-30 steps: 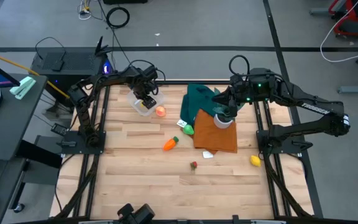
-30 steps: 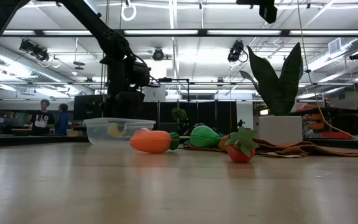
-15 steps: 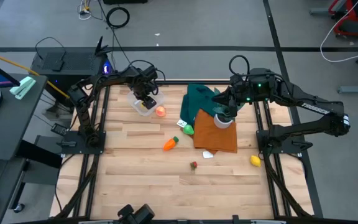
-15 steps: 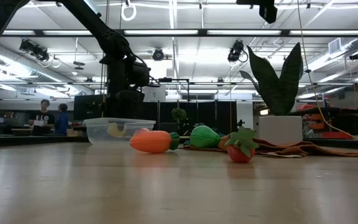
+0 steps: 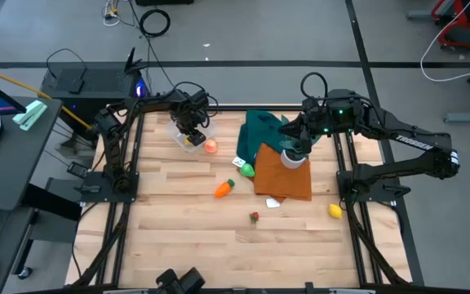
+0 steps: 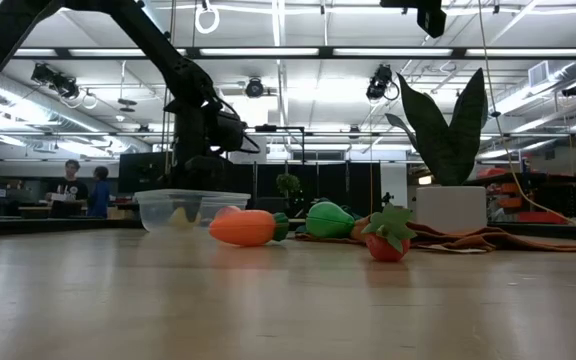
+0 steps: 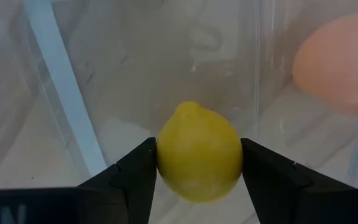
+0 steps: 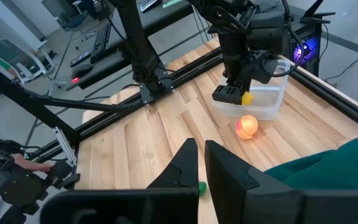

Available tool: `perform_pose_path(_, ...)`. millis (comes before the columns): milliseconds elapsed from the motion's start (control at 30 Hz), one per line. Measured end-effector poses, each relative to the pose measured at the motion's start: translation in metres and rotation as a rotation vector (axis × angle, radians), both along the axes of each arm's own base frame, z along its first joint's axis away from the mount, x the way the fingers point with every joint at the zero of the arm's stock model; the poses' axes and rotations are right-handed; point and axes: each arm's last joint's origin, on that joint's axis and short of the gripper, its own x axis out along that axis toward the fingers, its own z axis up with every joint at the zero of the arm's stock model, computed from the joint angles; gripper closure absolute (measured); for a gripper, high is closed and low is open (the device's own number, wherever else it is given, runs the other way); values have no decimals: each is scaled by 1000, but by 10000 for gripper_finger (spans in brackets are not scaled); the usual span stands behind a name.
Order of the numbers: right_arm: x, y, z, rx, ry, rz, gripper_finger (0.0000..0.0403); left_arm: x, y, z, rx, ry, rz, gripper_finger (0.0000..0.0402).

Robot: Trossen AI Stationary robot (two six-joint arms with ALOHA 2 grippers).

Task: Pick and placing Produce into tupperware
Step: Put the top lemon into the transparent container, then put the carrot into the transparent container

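My left gripper (image 5: 192,126) reaches down into the clear tupperware (image 5: 188,140) at the table's far left and is half open around a yellow lemon (image 7: 199,160). A pink-orange peach (image 5: 210,147) lies on the table against the tupperware's right wall. Resting on the wood are the green piece (image 5: 246,170), the carrot (image 5: 223,189), the red berry (image 5: 254,217) and a second yellow piece (image 5: 334,211). My right gripper (image 8: 201,163) waits, shut, over the white plant pot (image 5: 292,160). My left gripper has the lemon at its widest part (image 7: 166,163) between its two fingers (image 7: 135,174), one on each side. It comes from above, pointing down into the tupperware. The lemon sits low between the clear walls (image 6: 180,212); whether it touches the bottom I cannot tell.
A dark green cloth (image 5: 261,129) and an orange-brown cloth (image 5: 285,181) lie around the pot, right of centre. Small white scraps (image 5: 273,202) lie beside the brown cloth. Bare wood spreads across the near half of the table (image 5: 186,237). People stand in the room behind (image 6: 68,185).
My left arm has shifted a little toward the table's right and slightly lower over the tupperware, still half open around the lemon. Nothing else has moved.
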Motion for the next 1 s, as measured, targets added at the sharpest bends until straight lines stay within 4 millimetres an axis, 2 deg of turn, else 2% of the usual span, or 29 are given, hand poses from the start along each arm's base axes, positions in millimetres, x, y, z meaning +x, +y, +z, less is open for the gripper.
perform_pose_path(100, 0, 0, 0, 0, 0, 0, 403, 0, 0, 0, 0, 0, 0, 179)
perform_pose_path(400, 0, 0, 0, -1, 0, 0, 403, 3, 0, -1, 16, -14, 0, 103)
perform_pose_path(567, 0, 0, 0, -1, 0, 1, 403, 2, 0, 6, 59, -7, -5, 90)
perform_pose_path(667, 0, 0, 0, -1, 0, 1, 403, 1, 1, 23, 85, -33, -5, 96)
perform_pose_path(900, 0, 0, 0, -2, 1, 1, 403, 3, 3, 84, 168, -101, -21, 108)
perform_pose_path(1000, 0, 0, 0, -2, 1, 1, 403, 4, 3, 102, 190, -127, -22, 108)
